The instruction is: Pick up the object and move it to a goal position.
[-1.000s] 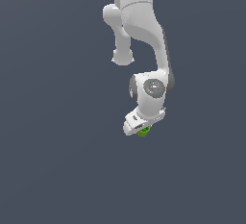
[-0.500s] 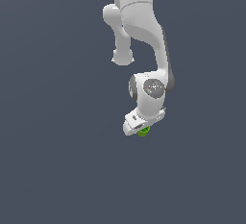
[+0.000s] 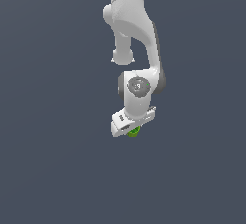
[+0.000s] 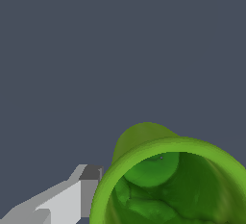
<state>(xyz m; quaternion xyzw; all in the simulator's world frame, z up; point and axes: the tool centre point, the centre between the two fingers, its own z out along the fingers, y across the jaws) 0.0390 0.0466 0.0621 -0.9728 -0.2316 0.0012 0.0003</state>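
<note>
The green cup [image 3: 134, 131] sits directly under the white gripper [image 3: 133, 128], tucked against its underside so that only a small green sliver shows below the gripper body in the exterior view. From that view the cup's axis and which way its mouth faces cannot be told; it is too small and mostly hidden by the gripper.

The wrist view fills that in. There the cup [image 4: 166, 180] is seen very close, with its hollow mouth turned towards the camera: the bright rim rings a darker green interior, and the closed bottom shows deep inside. Its long axis therefore runs roughly along the camera's line of sight, tipped a little, since part of the outer wall shows beyond the rim. One grey and white finger [image 4: 72, 196] lies just beside the cup's outer wall, at or very near the rim; the other finger is out of frame.

The jaws appear to be grasping the cup, though contact on the second side cannot be seen. The dark grey background is plain in both views.
</note>
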